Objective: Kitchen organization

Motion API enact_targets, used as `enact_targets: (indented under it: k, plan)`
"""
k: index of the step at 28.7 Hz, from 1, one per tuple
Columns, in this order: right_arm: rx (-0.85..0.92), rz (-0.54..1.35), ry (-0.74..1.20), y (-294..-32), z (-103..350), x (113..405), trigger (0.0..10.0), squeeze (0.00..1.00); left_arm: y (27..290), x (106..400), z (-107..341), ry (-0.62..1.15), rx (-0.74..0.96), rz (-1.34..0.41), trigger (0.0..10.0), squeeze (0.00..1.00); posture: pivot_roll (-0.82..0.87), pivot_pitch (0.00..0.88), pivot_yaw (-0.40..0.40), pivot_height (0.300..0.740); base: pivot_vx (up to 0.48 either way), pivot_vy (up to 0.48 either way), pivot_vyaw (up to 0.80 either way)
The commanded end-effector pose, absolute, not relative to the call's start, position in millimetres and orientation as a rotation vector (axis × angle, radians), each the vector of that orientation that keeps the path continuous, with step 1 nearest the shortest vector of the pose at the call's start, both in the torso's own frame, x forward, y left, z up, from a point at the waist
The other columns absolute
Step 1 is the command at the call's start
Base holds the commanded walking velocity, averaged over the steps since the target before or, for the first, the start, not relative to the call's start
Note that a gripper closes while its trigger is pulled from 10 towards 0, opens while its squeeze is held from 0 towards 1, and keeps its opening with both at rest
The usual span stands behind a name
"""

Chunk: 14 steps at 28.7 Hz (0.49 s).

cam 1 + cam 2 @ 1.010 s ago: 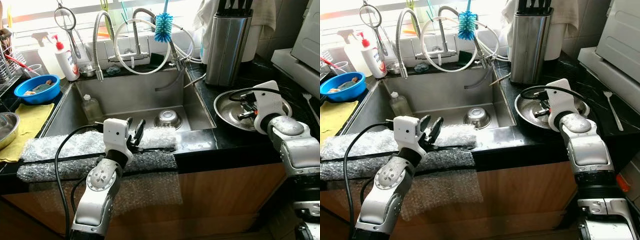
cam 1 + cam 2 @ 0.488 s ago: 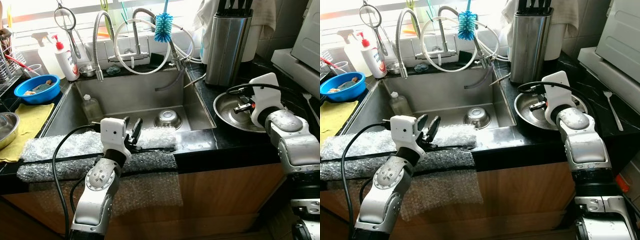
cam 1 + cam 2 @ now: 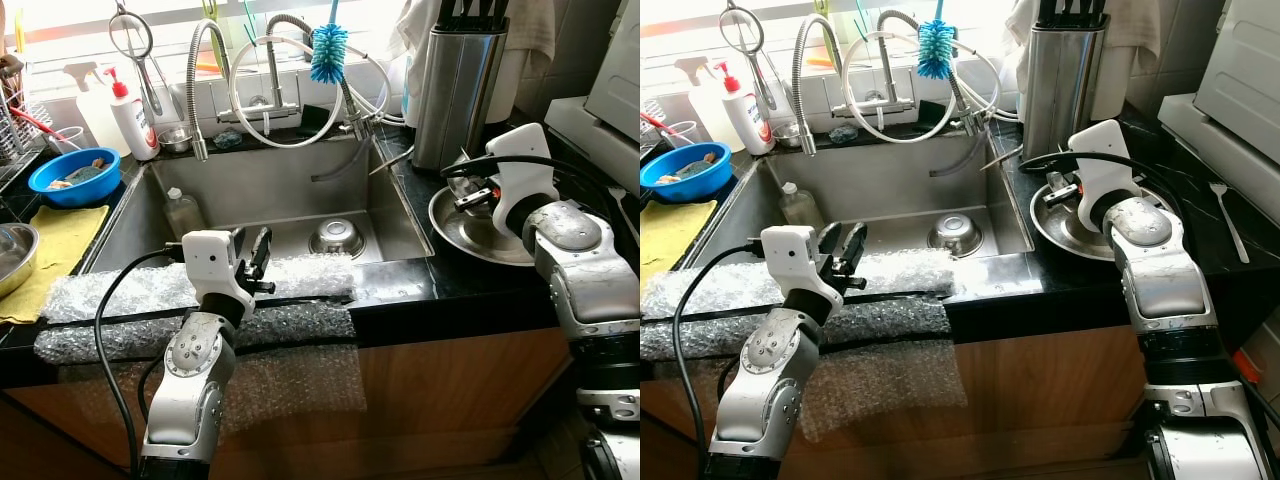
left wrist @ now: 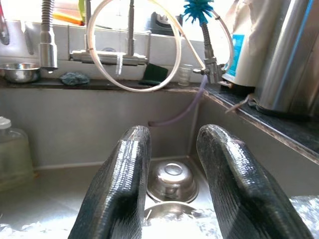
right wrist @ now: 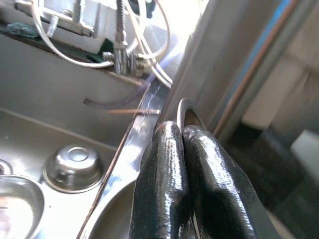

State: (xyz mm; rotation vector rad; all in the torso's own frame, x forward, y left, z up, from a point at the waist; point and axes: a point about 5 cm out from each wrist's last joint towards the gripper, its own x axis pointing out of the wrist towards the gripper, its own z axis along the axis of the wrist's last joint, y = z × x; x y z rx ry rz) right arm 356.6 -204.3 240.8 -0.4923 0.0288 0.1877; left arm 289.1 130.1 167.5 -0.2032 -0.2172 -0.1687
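Note:
A wide steel plate (image 3: 497,240) lies on the black counter to the right of the sink. My right gripper (image 3: 468,192) is at the plate's far left rim, close to the knife block. In the right wrist view its fingers (image 5: 164,174) are pressed together with the thin rim of a lifted steel bowl between them. My left gripper (image 3: 249,262) hovers open over the bubble wrap (image 3: 120,300) on the sink's front edge, holding nothing. Past its fingertips (image 4: 127,174) a small steel bowl (image 4: 172,180) sits upside down in the sink (image 3: 270,190).
A steel knife block (image 3: 455,85) stands behind the plate. A clear bottle (image 3: 181,213) is in the sink's left corner. On the left counter sit a blue bowl (image 3: 73,177), a yellow cloth (image 3: 55,245) and a steel bowl (image 3: 12,255). A fork (image 3: 1225,215) lies far right.
My right gripper has moved from over the plate's middle back to its rim near the knife block. My left gripper has drifted a little left along the bubble wrap.

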Motion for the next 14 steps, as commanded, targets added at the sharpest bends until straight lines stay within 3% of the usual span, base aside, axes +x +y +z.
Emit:
enact_targets:
  k: [1, 6, 14]
  plan:
    - [-0.606, 0.269, -0.112, -184, 265, 355, 10.0, 0.0, 135, 293, 170, -0.217, -0.24, -0.141, 10.0, 0.0, -0.1, 0.0, 0.088, 0.74, 0.0, 0.0, 0.0]
    - [-0.839, 0.407, -0.216, -157, 260, 348, 10.0, 0.0, 137, 295, 170, -0.217, -0.276, -0.121, 10.0, 0.0, -0.1, 0.0, 0.088, 0.74, 0.0, 0.0, 0.0]
    - [-1.009, 0.544, -0.342, -133, 243, 337, 10.0, 0.0, 147, 301, 173, -0.212, -0.453, -0.051, 10.0, 0.0, -0.1, 0.0, 0.096, 0.74, 0.0, 0.0, 0.0]
